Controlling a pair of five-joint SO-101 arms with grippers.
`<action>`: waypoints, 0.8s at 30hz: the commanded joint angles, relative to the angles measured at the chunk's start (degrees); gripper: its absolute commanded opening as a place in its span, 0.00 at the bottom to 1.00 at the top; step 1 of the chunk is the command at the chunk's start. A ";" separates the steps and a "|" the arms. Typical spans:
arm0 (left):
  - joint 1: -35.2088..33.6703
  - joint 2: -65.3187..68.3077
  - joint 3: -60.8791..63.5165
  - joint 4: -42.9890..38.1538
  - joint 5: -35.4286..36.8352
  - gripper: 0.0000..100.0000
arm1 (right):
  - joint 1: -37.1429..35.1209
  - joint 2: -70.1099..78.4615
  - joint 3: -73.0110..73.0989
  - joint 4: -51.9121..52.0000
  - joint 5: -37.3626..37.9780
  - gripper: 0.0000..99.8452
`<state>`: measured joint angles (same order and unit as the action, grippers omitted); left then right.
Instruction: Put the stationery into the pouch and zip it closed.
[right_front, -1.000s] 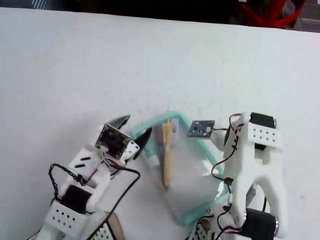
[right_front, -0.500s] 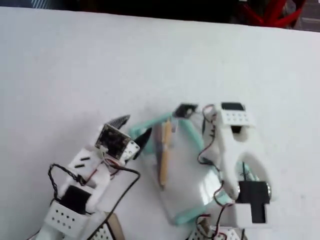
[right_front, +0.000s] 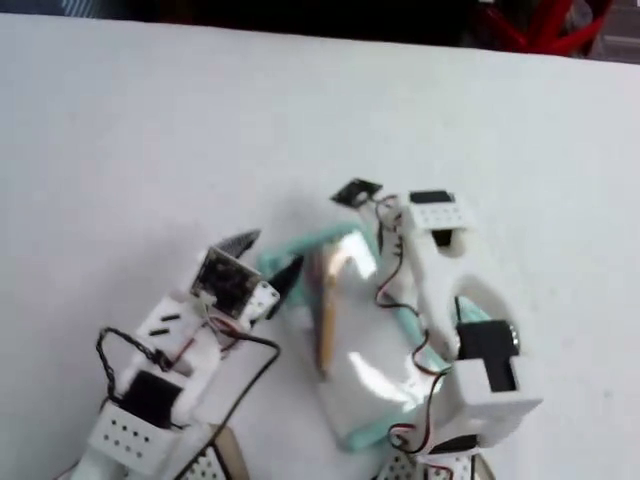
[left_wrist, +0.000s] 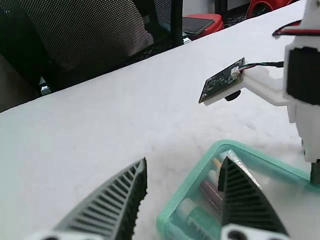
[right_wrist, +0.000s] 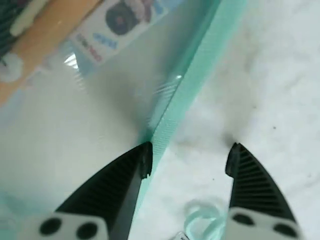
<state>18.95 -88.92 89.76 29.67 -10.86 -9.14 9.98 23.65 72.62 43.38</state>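
The clear pouch (right_front: 370, 375) with a teal zip edge lies flat on the white table. Inside it, a wooden pencil (right_front: 325, 315) and other stationery show through the plastic. My left gripper (right_front: 265, 258) is open at the pouch's far-left corner; in the left wrist view that teal corner (left_wrist: 200, 210) sits between the dark fingers (left_wrist: 117, 202). My right gripper (right_wrist: 187, 167) is open and points down, straddling the pouch's teal edge (right_wrist: 195, 75) with one finger over the plastic and the other over the table. A small teal loop (right_wrist: 200, 217) lies just below its fingertips.
The right arm (right_front: 440, 300) stands over the pouch's right side, its camera board (right_front: 357, 192) and loose wires sticking out past the far corner. The table's far edge (right_front: 300, 35) borders a dark room with a chair (left_wrist: 90, 30).
The right arm has swung left and away along the pouch's zip edge. The pouch has turned slightly with it. The left arm has stayed still.
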 joint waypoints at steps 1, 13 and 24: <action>-0.31 -1.19 -2.55 -1.67 0.18 0.23 | -2.51 -1.54 -3.69 6.73 0.00 0.24; -0.31 -1.19 -2.55 -1.41 0.18 0.23 | -5.93 -2.95 -1.76 5.14 -0.53 0.24; -0.31 -1.19 -2.55 -1.49 0.18 0.23 | -2.86 11.82 -6.95 4.88 0.53 0.24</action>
<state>18.95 -88.92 89.76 29.67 -10.86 -13.01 17.54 18.20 78.07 43.56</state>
